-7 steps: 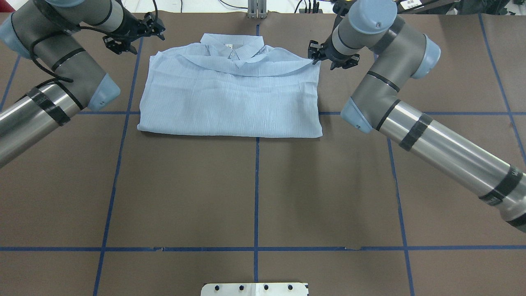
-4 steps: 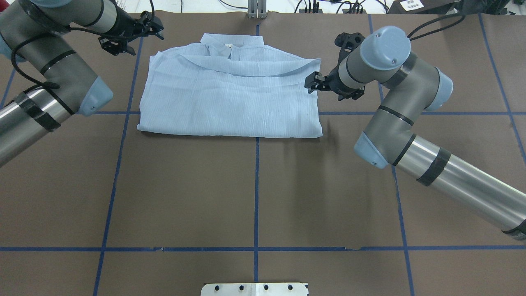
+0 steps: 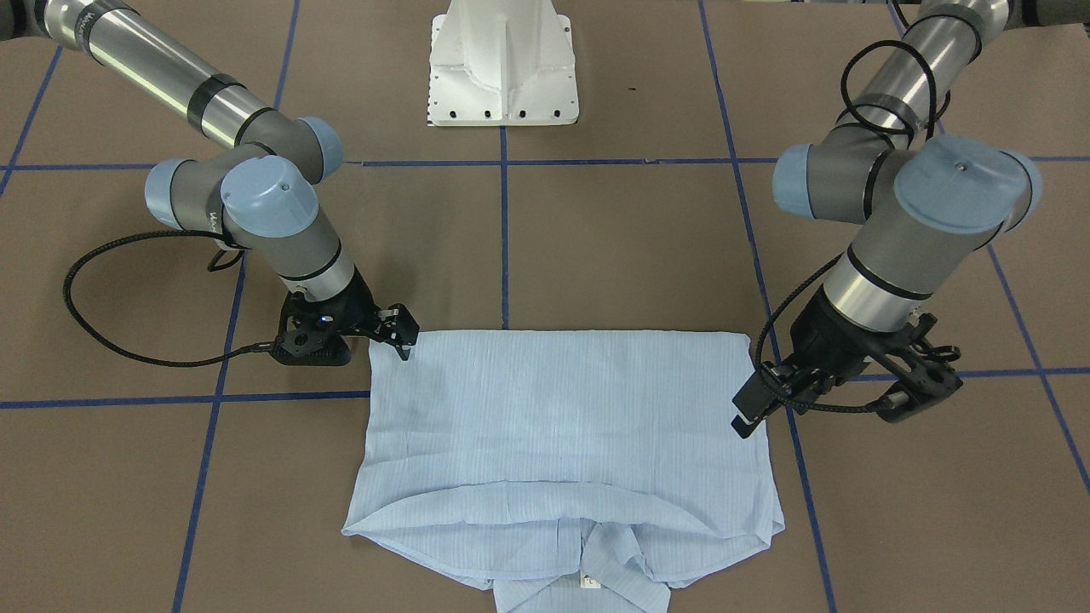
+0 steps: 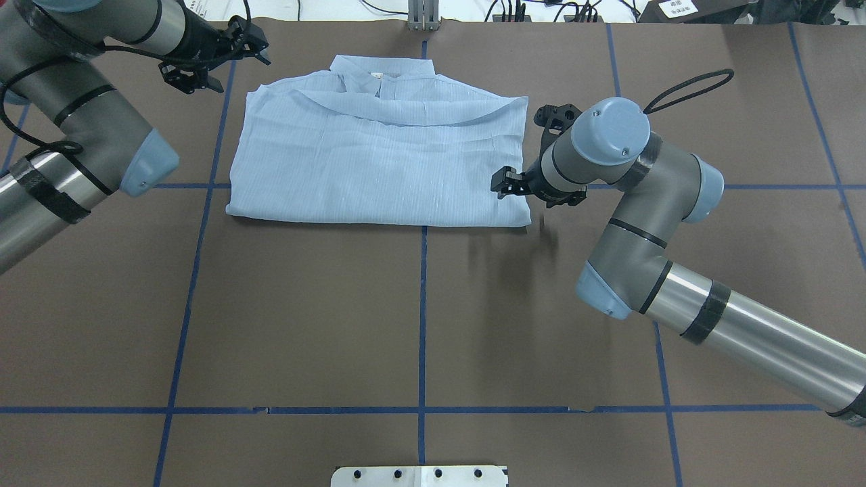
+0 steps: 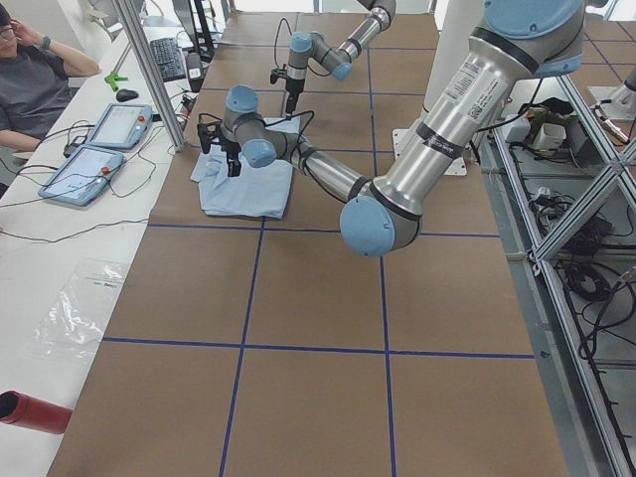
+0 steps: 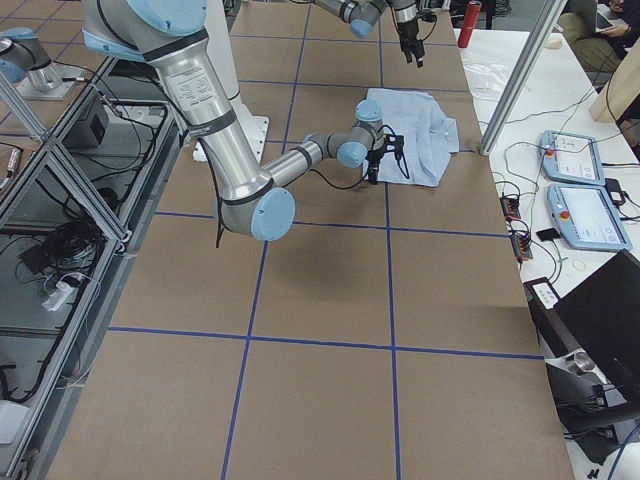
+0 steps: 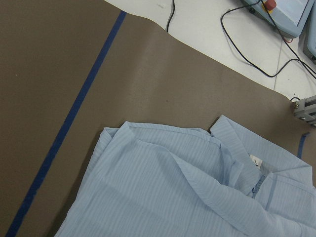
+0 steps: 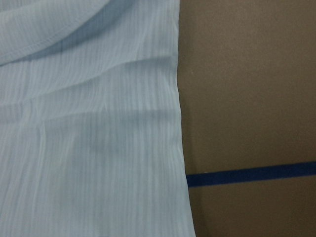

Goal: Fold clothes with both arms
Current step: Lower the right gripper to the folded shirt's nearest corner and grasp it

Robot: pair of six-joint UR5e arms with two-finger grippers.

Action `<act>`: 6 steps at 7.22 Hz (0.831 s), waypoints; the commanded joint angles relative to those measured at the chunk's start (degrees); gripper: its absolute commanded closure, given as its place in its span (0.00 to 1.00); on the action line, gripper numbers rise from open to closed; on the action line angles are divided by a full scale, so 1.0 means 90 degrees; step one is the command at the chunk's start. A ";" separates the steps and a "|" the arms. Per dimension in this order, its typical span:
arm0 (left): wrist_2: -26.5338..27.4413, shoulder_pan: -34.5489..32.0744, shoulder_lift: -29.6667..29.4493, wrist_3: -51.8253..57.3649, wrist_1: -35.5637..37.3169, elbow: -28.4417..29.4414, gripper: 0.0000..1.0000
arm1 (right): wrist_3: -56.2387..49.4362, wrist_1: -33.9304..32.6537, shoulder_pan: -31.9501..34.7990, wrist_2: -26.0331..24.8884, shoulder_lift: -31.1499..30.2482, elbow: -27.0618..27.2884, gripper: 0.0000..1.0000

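The pale blue striped shirt [image 4: 379, 159] lies folded into a rectangle at the far middle of the table, collar [image 4: 382, 71] at its far edge; it also shows in the front view [image 3: 562, 426]. My right gripper [image 4: 502, 184] hovers over the shirt's right edge close to its near corner, open and empty; in the front view [image 3: 402, 334] it is at that corner. My left gripper [image 4: 254, 46] is off the shirt's far left corner, raised, open and empty, and shows in the front view [image 3: 749, 410]. The left wrist view shows the collar and shoulder [image 7: 197, 182]; the right wrist view shows the shirt's side edge [image 8: 89, 123].
Blue tape lines [image 4: 423, 318] cross the brown table. The white pedestal base [image 3: 502, 68] stands at the robot's side of the table. Beyond the far edge lies a white bench with teach pendants [image 5: 104, 139], cables and a seated person [image 5: 35, 79].
My right gripper has moved along the shirt's right edge from the collar-end corner toward the robot, to the near corner. My left arm has drawn back slightly. The shirt lies still.
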 commanded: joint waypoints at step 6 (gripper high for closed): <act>0.0026 0.0000 0.0086 0.0005 0.0116 -0.0122 0.01 | -0.0111 -0.0167 0.0449 0.0906 -0.0104 0.0340 1.00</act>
